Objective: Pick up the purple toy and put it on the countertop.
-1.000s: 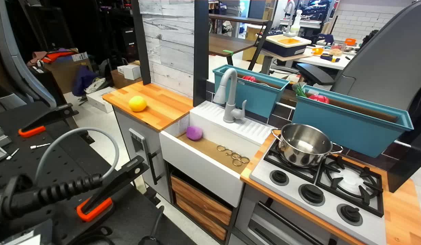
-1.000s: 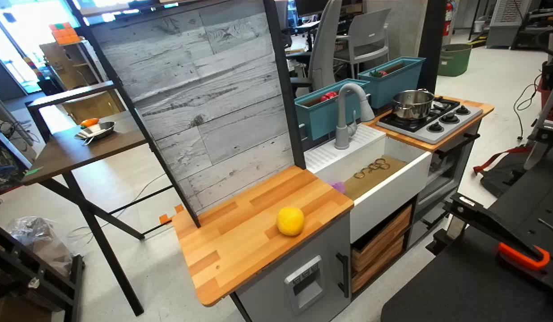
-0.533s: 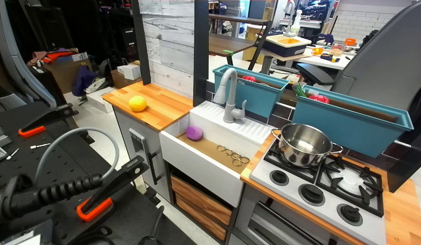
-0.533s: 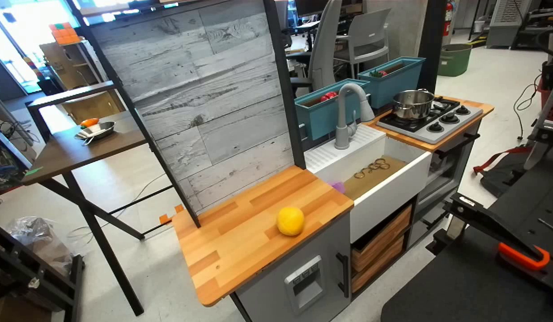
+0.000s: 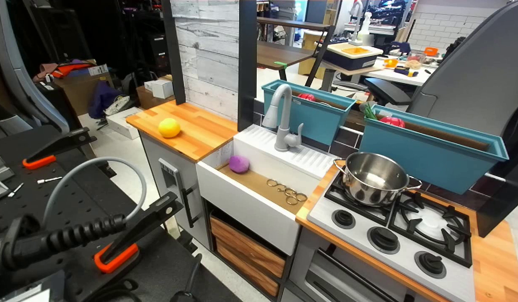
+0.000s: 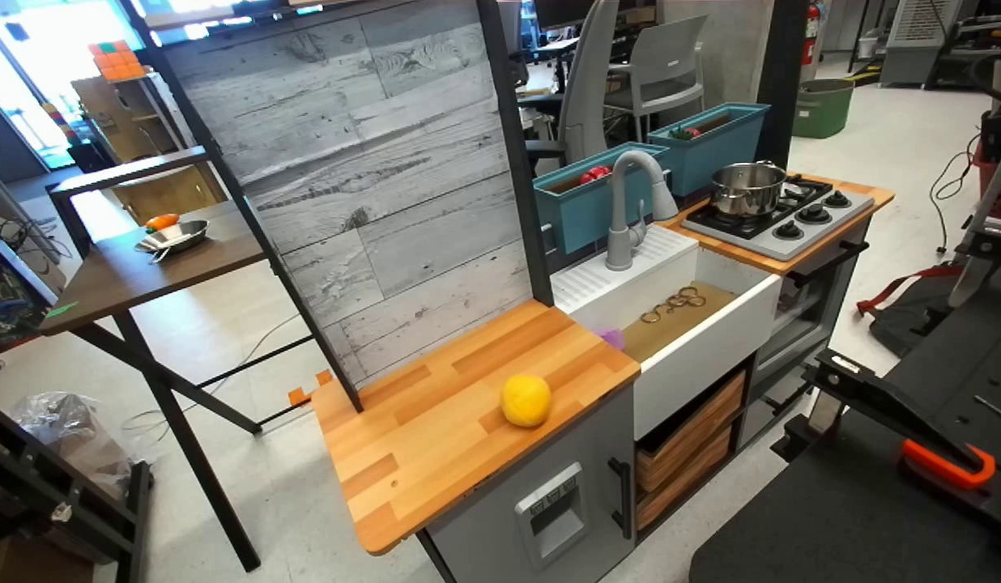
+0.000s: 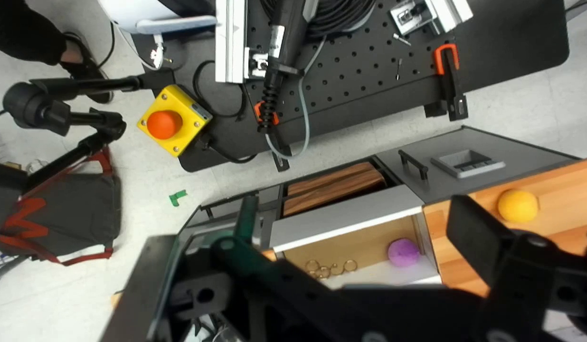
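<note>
The purple toy [image 5: 239, 164] is a small rounded lump inside the white sink basin [image 5: 246, 201], at the end beside the countertop [image 5: 204, 126]. In an exterior view the countertop [image 6: 460, 397] partly hides the purple toy [image 6: 611, 338]. The wrist view shows the purple toy [image 7: 403, 252] on the basin floor and the countertop [image 7: 566, 185] at the right. My gripper [image 7: 355, 218] is open and empty, high above the basin, with the toy in sight between its spread fingers. The gripper shows in neither exterior view.
A yellow-orange toy fruit [image 5: 169, 128] sits on the countertop. Several metal rings [image 5: 289, 193] lie in the basin. A grey faucet [image 5: 284, 121] stands behind it. A steel pot [image 5: 374, 178] is on the stovetop, and teal planters [image 5: 426, 147] stand behind. The wooden panel [image 6: 371, 186] borders the countertop.
</note>
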`<state>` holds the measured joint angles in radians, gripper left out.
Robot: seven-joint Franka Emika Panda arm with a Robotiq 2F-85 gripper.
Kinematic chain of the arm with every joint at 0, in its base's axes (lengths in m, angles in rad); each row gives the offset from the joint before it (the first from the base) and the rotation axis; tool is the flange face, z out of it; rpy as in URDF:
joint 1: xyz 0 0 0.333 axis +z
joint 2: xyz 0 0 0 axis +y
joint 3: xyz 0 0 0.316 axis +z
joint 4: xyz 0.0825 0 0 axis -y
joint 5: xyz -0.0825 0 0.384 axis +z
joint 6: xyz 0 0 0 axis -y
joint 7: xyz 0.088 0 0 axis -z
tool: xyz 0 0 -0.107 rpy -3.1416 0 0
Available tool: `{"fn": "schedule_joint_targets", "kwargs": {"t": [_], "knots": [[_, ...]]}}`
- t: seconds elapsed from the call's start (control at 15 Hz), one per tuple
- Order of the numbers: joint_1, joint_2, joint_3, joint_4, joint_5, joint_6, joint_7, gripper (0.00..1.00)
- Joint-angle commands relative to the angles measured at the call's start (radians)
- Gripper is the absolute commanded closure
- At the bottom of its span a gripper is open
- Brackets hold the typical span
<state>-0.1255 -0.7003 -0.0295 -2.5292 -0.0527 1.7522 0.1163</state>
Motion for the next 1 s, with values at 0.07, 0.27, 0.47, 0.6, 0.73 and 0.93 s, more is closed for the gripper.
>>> {"fn": "schedule_joint_targets", "kwargs": {"t": [0.07, 0.27, 0.47, 0.6, 0.73, 0.93], "knots": [[0.023, 0.153, 0.056, -0.003, 0.001, 0.225, 0.094, 0.0], [0.035, 0.297, 0.097, 0.004, -0.01, 0.394, 0.157, 0.0], [0.047, 0.459, 0.126, 0.023, -0.027, 0.647, 0.218, 0.0], [0.048, 0.617, 0.134, 0.051, -0.027, 0.791, 0.265, 0.0], [0.064, 0.745, 0.128, 0.086, -0.016, 0.886, 0.31, 0.0], [0.104, 0.952, 0.085, 0.179, -0.077, 0.989, 0.353, 0.0]]}}
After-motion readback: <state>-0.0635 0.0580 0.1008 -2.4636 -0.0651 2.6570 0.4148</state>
